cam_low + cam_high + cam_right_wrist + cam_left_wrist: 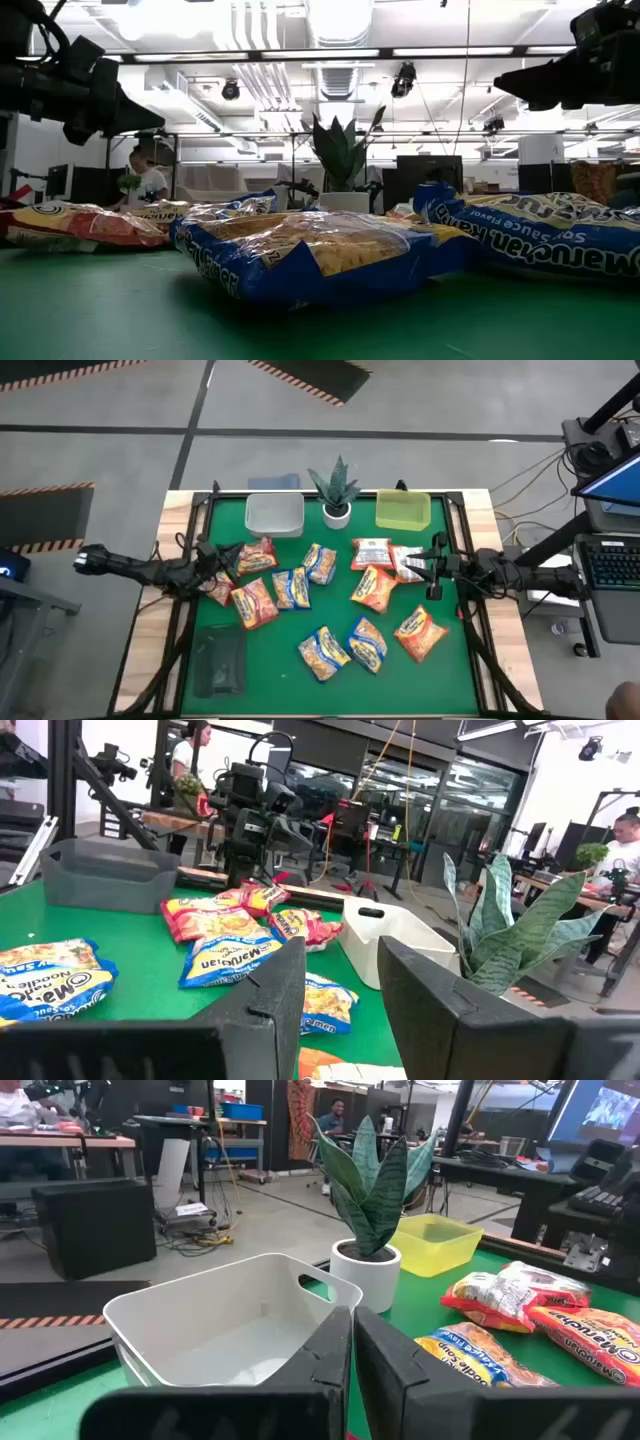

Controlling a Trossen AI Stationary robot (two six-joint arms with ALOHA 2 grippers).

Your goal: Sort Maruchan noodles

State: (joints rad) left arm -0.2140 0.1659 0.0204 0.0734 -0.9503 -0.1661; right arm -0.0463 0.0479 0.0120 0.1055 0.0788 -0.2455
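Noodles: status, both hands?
Left hand shut, empty, at the table's left edge. Right hand part open, empty, at the right edge. Noodles loose on the mat, bins empty. Plant between the bins.

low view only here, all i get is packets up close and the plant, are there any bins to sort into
Observer: Yes. In the high view, a white bin sits at the far edge left of the plant, and a yellow bin sits right of it.
Operator: anything in the white one
Observer: No, the left wrist view shows it empty.
Operator: are the hands holding anything
Observer: No. The left hand is shut and empty by the orange-red packets on the left. The right hand is open beside the red-white packets.
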